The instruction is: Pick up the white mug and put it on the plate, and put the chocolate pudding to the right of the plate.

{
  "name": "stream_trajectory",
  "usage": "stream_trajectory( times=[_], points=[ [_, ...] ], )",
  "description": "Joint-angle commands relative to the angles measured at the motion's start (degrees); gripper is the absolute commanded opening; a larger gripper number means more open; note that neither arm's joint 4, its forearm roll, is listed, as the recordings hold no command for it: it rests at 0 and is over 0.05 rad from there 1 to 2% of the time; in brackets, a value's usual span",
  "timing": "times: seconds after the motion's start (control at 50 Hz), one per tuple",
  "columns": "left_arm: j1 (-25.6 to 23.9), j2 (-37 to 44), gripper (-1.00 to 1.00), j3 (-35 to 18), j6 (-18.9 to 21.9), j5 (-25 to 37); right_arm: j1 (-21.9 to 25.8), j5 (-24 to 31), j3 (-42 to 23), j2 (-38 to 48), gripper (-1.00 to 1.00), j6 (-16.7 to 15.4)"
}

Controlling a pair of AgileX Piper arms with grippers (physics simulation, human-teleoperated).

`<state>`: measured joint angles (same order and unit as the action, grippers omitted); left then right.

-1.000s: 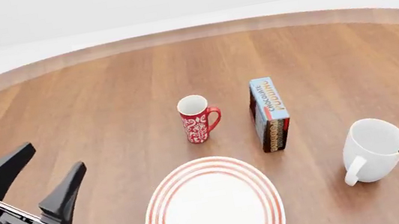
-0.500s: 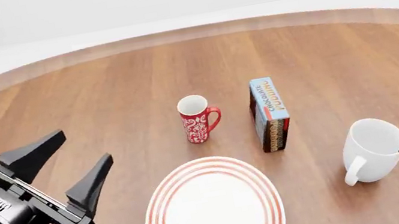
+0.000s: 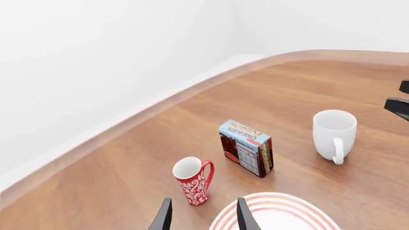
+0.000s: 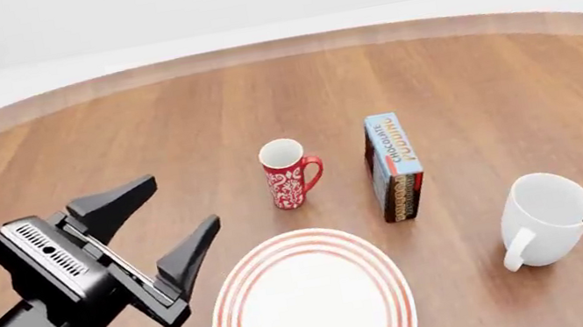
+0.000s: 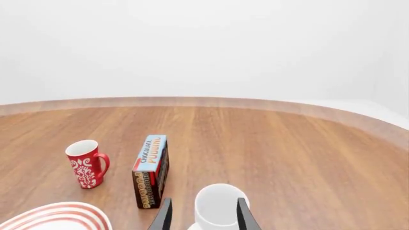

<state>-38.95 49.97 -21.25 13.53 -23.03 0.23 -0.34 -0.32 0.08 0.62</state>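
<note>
Front view: left claw, jaws apart, hovers left of the plate; the white mug stands upright near right. Right wrist view shows the right claw, jaws apart, just short of the mug, with the chocolate pudding left of it.

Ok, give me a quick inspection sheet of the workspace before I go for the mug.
Surface: round wooden table, no spills seen.
White mug: upright on the table, right of the plate, not on it.
Plate: bare, near the front edge.
Chocolate pudding: standing on edge behind the plate's right side.
Clutter: red mug, upright, left of the pudding.
Left gripper: open, holding nothing, left of the plate.
Right gripper: open, just short of the white mug.
Cables: nothing seen.
Surroundings: plain white backdrop.
</note>
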Motion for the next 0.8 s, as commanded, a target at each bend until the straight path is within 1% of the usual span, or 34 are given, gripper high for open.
stream_trajectory(
  times=[0.02, 0.16, 0.26, 0.48, 0.5, 0.6, 0.8],
  points=[
    [-3.0, 4.8, 1.0, -1.7, -1.2, -2.2, 0.0, 0.0, 0.0, 0.0, 1.0, 0.0],
    [-4.1, 6.9, 1.0, -2.8, -1.3, -2.8, 0.0, 0.0, 0.0, 0.0, 1.0, 0.0],
    [-5.3, 8.1, 1.0, -3.8, -2.3, -2.8, 0.0, 0.0, 0.0, 0.0, 1.0, 0.0],
    [-6.5, 10.3, 1.0, -5.3, -1.6, -2.9, 0.0, 0.1, 0.0, 0.0, 1.0, 0.0],
    [-7.5, 11.5, 1.0, -6.6, -1.0, -2.5, 0.0, 0.1, 0.0, 0.0, 1.0, 0.0],
    [-8.1, 13.2, 1.0, -7.6, -0.8, -2.7, -0.1, 0.1, 0.0, 0.0, 1.0, 0.0],
    [-9.8, 16.9, 1.0, -10.0, -1.3, -3.3, -0.1, 0.0, 0.0, 0.0, 1.0, -0.1]
  ],
)
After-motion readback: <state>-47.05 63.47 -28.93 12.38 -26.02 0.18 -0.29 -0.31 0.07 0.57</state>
